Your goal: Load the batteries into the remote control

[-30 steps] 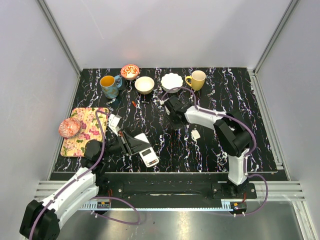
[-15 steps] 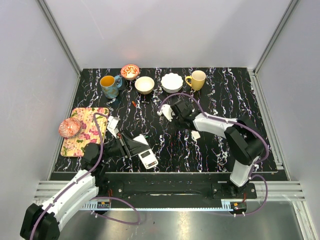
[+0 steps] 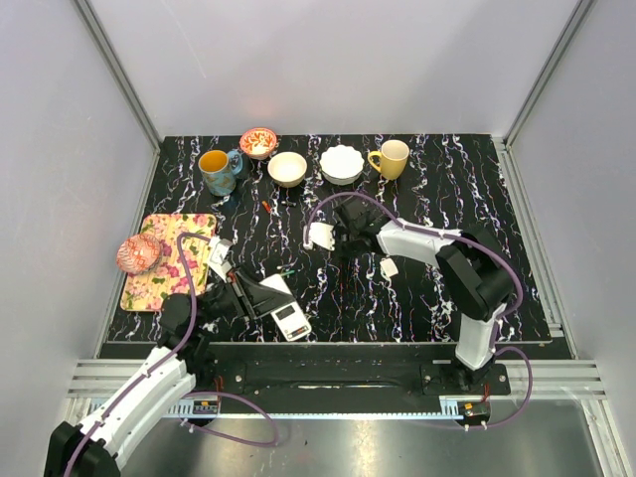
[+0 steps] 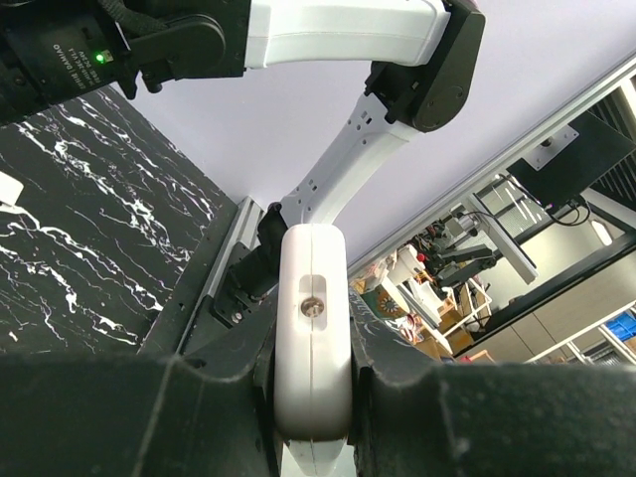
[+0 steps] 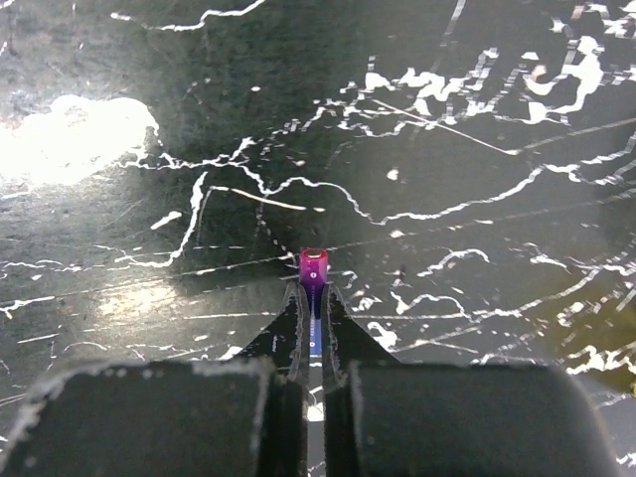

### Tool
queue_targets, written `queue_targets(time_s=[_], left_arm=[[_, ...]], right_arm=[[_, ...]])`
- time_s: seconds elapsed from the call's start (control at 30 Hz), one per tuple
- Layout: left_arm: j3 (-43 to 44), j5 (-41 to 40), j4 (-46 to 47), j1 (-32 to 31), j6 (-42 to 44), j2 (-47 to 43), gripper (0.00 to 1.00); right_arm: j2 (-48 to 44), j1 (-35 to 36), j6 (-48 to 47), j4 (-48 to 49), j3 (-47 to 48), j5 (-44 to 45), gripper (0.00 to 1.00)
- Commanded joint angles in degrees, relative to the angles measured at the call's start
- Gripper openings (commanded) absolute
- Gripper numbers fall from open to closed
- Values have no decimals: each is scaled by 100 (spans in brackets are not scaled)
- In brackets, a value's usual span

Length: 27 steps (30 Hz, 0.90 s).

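1. Meanwhile, the left gripper (image 4: 311,397) is clamping the white-backed rectangular remote control (image 4: 311,318) near the front edge.
2. Swinging leftward toward it, the right gripper (image 5: 313,303) is pinching a purple-capped cylindrical battery (image 5: 313,266), readying insertion.

I have open black marbled tabletop (image 3: 487,179) right of the right arm (image 3: 422,241), from far edge to near edge. Along the far edge stands a row: blue mug (image 3: 219,171), red patterned bowl (image 3: 258,142), cream bowl (image 3: 287,169), white scalloped dish (image 3: 341,164), yellow mug (image 3: 392,158). A floral tray (image 3: 159,281) fills the left side. The right arm spans the centre, the right gripper (image 5: 312,328) pinching a small purple battery (image 5: 313,266); a small white plastic piece (image 3: 389,267) lies beside the arm. The left gripper (image 3: 266,295), clamped on the white-backed remote control (image 3: 290,318), occupies the near-left strip.
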Motion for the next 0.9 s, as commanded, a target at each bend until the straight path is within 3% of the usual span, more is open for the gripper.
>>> queue_targets(time_s=[0.0,0.17,0.33,0.4,0.5,0.87], left_arm=[[-31,-232,-35,20,117,-80,0],[-13,-294,-79,11,161,-62,0],[-13,-320,-123,11,161,-36,0],[-13,-285,-114,11,161,-36,0],[-5,-259,-158,20,170,-53,0],[57,-241,-360,11,205,-237,0]], right_arm=[[252,26,-593,-260,348,-301,0],[402,27,-515,-252,384,-372,2],[464,26,-190,-181,445,-311,28],[437,27,-128,-155,428,-275,32],[394,27,56,-102,428,-232,48],[-353,27,1206,731,683,-91,55]])
